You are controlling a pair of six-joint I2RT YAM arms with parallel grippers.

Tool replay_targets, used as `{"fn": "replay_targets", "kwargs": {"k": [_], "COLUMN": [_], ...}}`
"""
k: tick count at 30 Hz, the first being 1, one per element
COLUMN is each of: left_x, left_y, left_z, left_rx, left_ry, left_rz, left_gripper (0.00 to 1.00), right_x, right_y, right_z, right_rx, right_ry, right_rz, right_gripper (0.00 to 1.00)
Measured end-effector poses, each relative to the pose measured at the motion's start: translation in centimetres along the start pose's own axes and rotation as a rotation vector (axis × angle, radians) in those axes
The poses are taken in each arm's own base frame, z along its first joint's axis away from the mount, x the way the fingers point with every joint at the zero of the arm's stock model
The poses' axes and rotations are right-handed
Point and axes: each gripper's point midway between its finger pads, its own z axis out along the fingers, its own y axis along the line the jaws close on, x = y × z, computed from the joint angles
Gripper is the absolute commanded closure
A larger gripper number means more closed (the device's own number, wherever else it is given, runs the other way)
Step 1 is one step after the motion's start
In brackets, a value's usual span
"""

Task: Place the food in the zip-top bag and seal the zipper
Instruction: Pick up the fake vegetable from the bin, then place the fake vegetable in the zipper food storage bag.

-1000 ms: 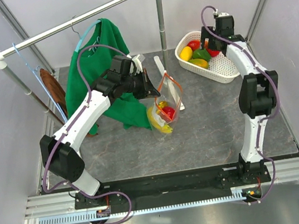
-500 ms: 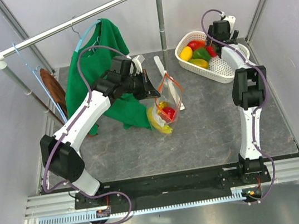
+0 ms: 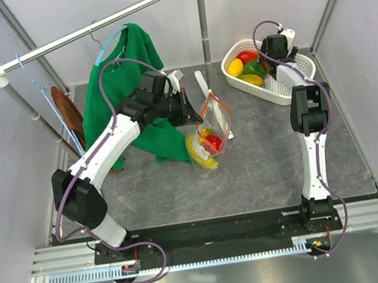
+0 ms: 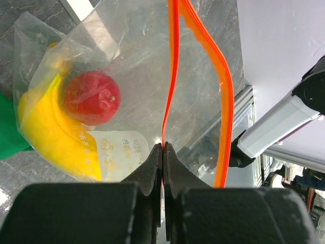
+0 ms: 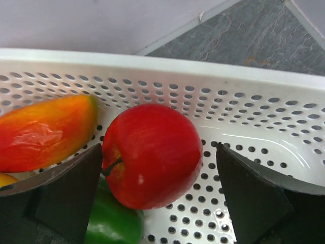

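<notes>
**TOP VIEW.** Landmark: white basket [image 3: 288, 92], far corner on R-arm side. R gripper [image 3: 269, 50] is down at basket's far end; jaw state not readable here. In basket: lemon [image 3: 235, 68], green pepper [image 3: 255, 69], red fruit [image 3: 246, 56]. Bag [image 3: 215, 129] hangs well apart from basket, toward L-arm side, mouth up. L gripper [image 3: 193, 112] is at its zipper [image 3: 213, 101]. Banana bunch [image 3: 202, 155] and a bagged red piece [image 3: 212, 141] sit at bag bottom.

**L WRIST.** L gripper [image 4: 162, 148] is fully closed, pinching one lip of zipper [image 4: 174, 61]. Other lip bows away, so mouth stands open. Basket not in shot.

**R WRIST.** R gripper [image 5: 158, 152] is spread wide, nothing held. Red fruit [image 5: 152, 155] lies squarely between the fingers, on basket floor by far wall [image 5: 254, 101]. It is close against one finger, w/ a clear gap to the other. Fruit is roundish w/ no real long axis; stem faces the mango-side finger. Mango [image 5: 43, 132] lies just beside it, long axis along basket wall.

**JUDGEMENT.** R arm is the nearer one; L arm is tied up holding the bag. Fruit looks centred enough for a straight close, no re-aim. Risk: glossy round skin may slip out.
</notes>
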Motion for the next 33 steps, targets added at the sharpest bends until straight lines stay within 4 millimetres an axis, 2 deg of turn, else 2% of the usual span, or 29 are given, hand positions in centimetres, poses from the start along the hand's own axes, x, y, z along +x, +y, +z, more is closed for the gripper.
{"fn": "replay_targets", "kwargs": {"k": [6,8,9,11,12,14,18,20,22,23,24,25,26,28,30,33], "left_x": [0.2,0.2,0.2,0.1,0.1,0.1,0.3,0.3,0.3,0.3,0.3,0.4,0.4,0.4,0.4,0.4], "left_y": [0.6,0.7,0.7,0.7,0.7,0.8,1.0,1.1,1.3,1.3,1.3,1.4,1.4,1.4,1.4,1.3], "left_z": [0.2,0.3,0.3,0.3,0.3,0.3,0.4,0.4,0.4,0.4,0.4,0.4,0.4,0.4,0.4,0.4], "left_rx": [-0.007,-0.008,-0.009,-0.009,-0.009,-0.009,-0.013,-0.015,-0.017,-0.017,-0.018,-0.019,-0.019,-0.018,-0.018,-0.017], "left_ry": [0.009,0.009,0.009,0.008,0.007,0.006,0.011,0.011,0.011,0.012,0.012,0.014,0.014,0.013,0.014,0.015], "left_rz": [-0.011,-0.012,-0.013,-0.013,-0.013,-0.014,-0.017,-0.019,-0.022,-0.022,-0.023,-0.023,-0.023,-0.023,-0.022,-0.022], "left_gripper": [0.98,0.98,0.98,0.98,0.98,0.98,0.98,0.98,0.98,0.98,0.98,0.98,0.98,0.98,0.98,0.98], "right_x": [2.0,2.1,2.0,2.3,2.5,2.9,2.5,1.1,-0.9,-2.9,-4.0,-6.2,-7.2,-9.8,-12.0,-13.3], "right_y": [-0.2,-0.3,-0.4,-0.5,-0.7,-1.0,-2.1,-2.7,-2.8,-2.7,-2.6,-2.1,-2.1,-1.1,0.6,3.0], "right_z": [1.0,1.1,1.1,1.2,1.1,0.7,-1.6,-3.1,-4.7,-6.2,-7.0,-9.2,-10.1,-13.7,-19.0,-26.5], "right_rx": [0.009,0.007,0.006,-0.002,-0.005,-0.016,-0.049,-0.073,-0.107,-0.139,-0.156,-0.214,-0.232,-0.330,-0.481,-0.681], "right_ry": [0.026,0.028,0.028,0.034,0.042,0.058,0.100,0.104,0.093,0.076,0.064,0.043,0.033,0.010,0.001,0.003], "right_rz": [-0.010,-0.010,-0.008,-0.006,-0.005,0.000,0.010,0.021,0.034,0.043,0.047,0.050,0.053,0.052,0.045,0.020], "right_gripper": [0.02,0.07,0.14,0.21,0.30,0.37,0.60,0.64,0.68,0.70,0.70,0.70,0.70,0.71,0.71,0.71]}}
